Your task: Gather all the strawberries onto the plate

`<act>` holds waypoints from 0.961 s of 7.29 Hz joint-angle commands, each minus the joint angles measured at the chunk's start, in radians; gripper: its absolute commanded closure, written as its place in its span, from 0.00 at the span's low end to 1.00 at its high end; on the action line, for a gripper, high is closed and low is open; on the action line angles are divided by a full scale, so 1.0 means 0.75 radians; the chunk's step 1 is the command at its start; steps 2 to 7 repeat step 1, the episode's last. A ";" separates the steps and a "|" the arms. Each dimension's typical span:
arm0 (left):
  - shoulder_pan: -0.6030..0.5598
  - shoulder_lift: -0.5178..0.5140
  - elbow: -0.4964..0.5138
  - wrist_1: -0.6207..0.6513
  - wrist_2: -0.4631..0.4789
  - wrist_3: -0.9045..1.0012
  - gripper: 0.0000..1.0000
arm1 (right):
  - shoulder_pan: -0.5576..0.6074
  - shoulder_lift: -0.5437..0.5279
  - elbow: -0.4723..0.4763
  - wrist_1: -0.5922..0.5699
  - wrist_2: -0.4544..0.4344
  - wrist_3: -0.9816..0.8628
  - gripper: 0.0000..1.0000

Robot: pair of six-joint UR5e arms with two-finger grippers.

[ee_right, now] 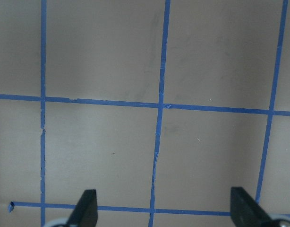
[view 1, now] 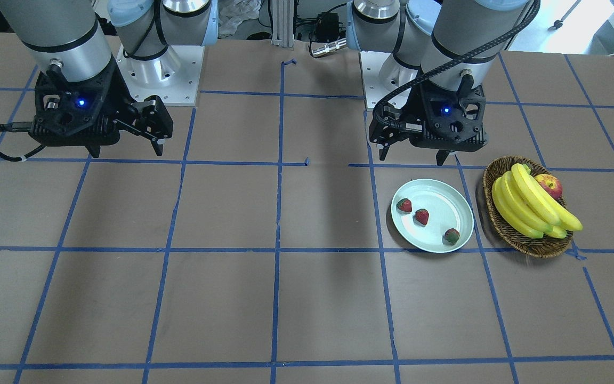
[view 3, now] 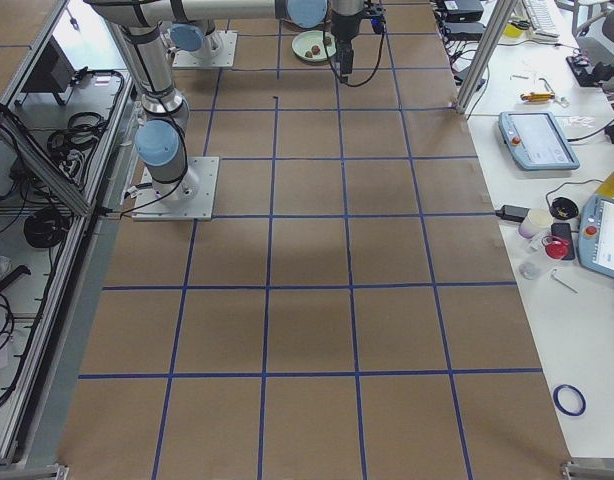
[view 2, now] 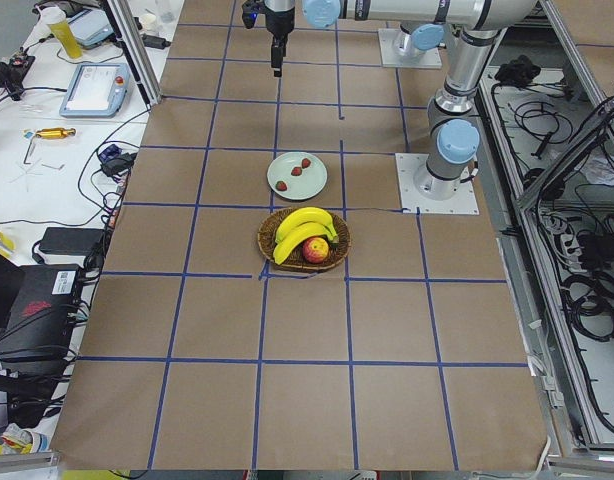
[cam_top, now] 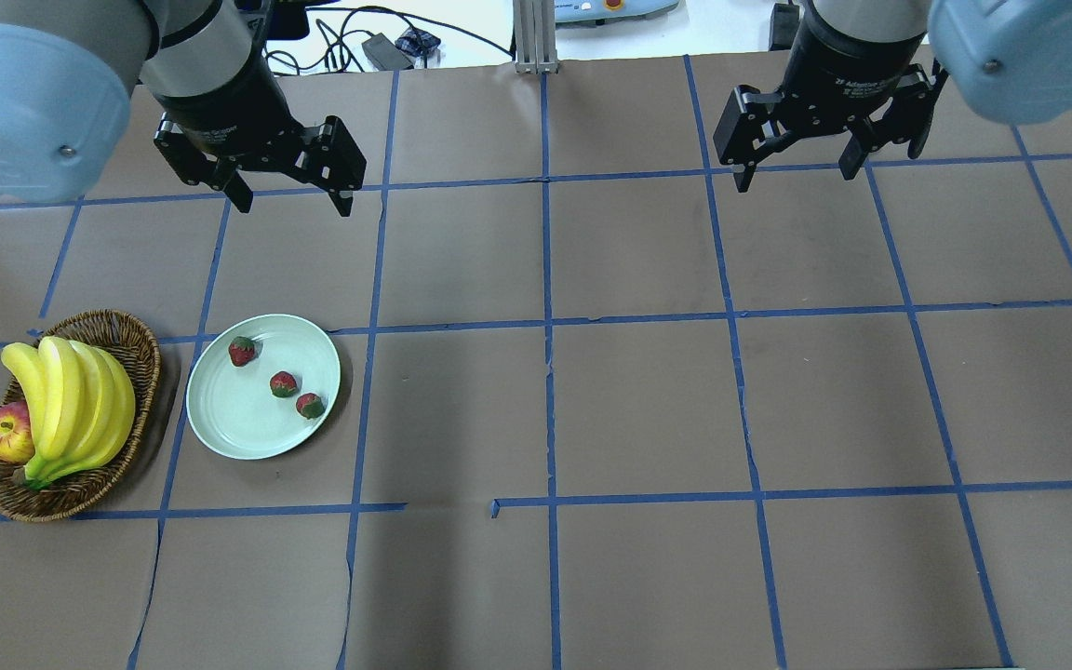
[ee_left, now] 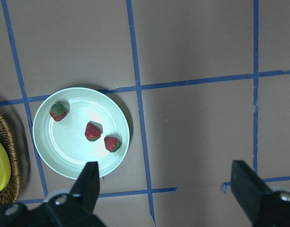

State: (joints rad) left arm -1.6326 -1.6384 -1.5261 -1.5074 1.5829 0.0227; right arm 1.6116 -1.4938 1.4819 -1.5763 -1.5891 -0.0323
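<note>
- Brown wicker basket (cam_top: 80,498) stands on the table's left side.
- Bunch of yellow bananas (cam_top: 71,400) lies in it, with a red-yellow apple (cam_top: 6,435) tucked against them.
- Table (cam_top: 648,400) is covered in brown paper with a blue tape grid.
- Grey tablet-like pendant (view 2: 92,90) lies on the side bench.

Three strawberries (ee_left: 93,131) on mint plate (ee_left: 69,153)

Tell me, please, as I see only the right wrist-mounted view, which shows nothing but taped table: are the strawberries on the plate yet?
Observer: Yes, all three strawberries lie on the mint-green plate.
Operator: Thank you. Is either gripper holding anything?
Observer: No, the left gripper and the right gripper both hang open and empty above the table.
</note>
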 commanded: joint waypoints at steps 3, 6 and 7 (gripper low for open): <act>0.001 0.000 0.000 0.001 0.000 0.002 0.00 | 0.001 0.000 -0.002 -0.003 0.002 0.000 0.00; 0.001 0.000 0.000 0.001 0.000 0.002 0.00 | 0.001 0.000 -0.002 -0.003 0.002 0.000 0.00; 0.001 0.000 0.000 0.001 0.000 0.002 0.00 | 0.001 0.000 -0.002 -0.003 0.002 0.000 0.00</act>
